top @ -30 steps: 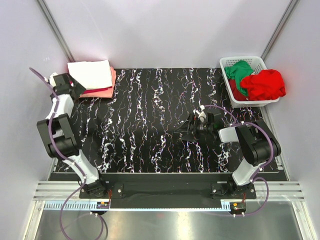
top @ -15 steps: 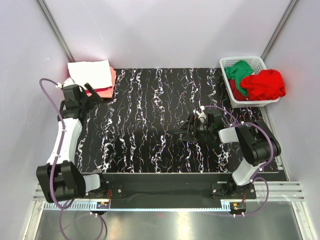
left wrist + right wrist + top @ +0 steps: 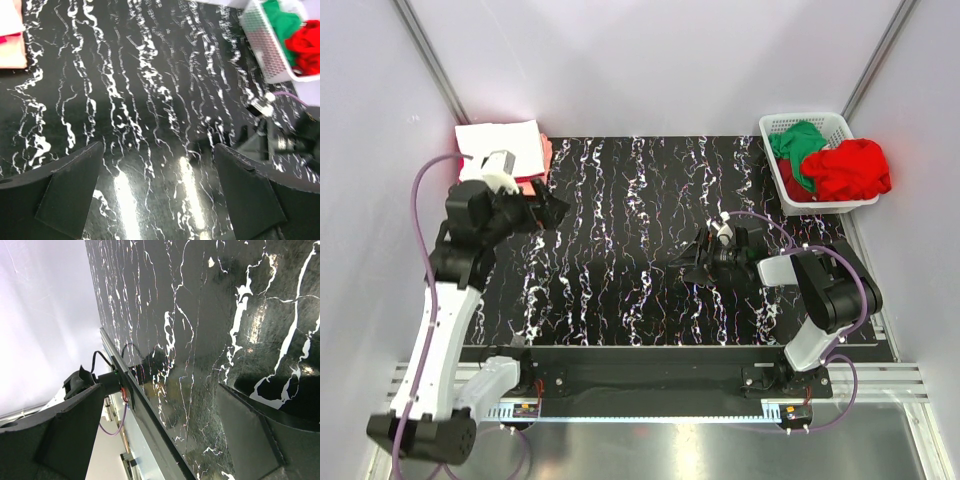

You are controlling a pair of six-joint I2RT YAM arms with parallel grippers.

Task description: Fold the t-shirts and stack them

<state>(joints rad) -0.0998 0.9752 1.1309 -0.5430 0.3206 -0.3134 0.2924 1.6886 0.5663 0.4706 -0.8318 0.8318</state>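
both the left gripper and right gripper hang empty over the table, fingers wide apart. the red shirt and green shirt lie bunched in the basket at the table's far right corner, beyond the right gripper, the nearer one. folded shirts sit at the far left corner.

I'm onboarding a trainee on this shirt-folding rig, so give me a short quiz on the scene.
1. True or false: the white slatted plastic basket is empty.
2. Which colour tops the folded stack of cotton t-shirts at the far left corner? A white, B green, C red.
3. Fill in: the left hand and the right hand both stand ____ (open or shut).
Key: 1 false; 2 A; 3 open.
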